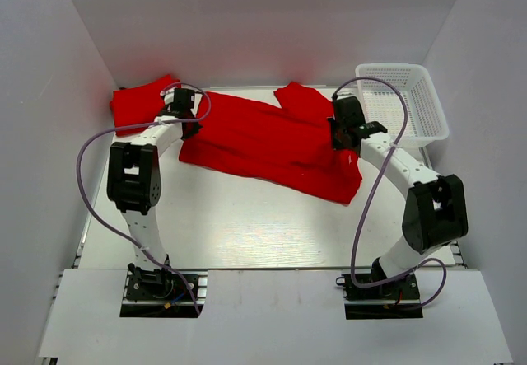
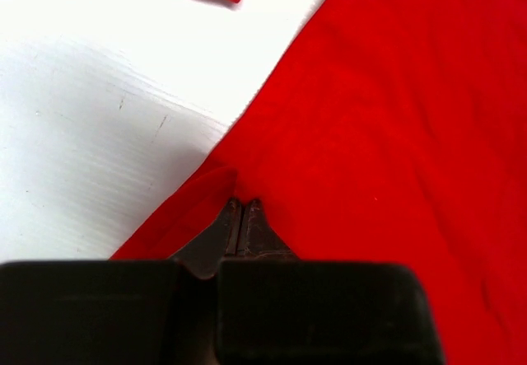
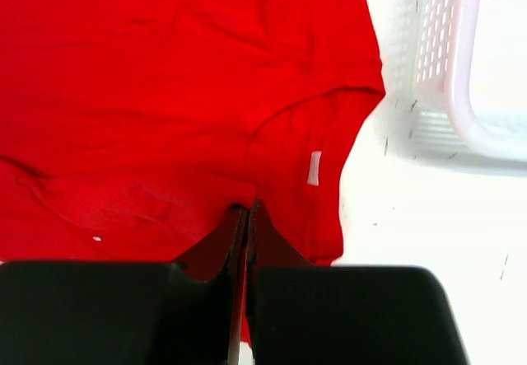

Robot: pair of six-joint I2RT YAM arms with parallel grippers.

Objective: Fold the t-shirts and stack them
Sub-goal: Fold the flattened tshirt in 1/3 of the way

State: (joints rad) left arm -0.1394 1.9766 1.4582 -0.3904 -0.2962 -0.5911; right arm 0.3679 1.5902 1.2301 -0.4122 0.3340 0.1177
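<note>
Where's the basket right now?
Top view: the white mesh basket sits at the far right corner, just beyond the right gripper and the spread red t-shirt.

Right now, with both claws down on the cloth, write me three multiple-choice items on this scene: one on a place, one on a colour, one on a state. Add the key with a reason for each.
1. Where on the table does the white mesh basket stand?
A. far left corner
B. far right corner
C. near edge, in the middle

2. What colour is the spread t-shirt?
A. blue
B. red
C. grey

3. How is the right claw?
A. wide open over the basket
B. open on bare table
C. shut on the spread t-shirt

Key:
1 B, the top view shows it at the far right, past the shirt's right end.
2 B, all three views show bright red cloth.
3 C, its wrist view shows the fingers together with red cloth pinched at their tips.
</note>
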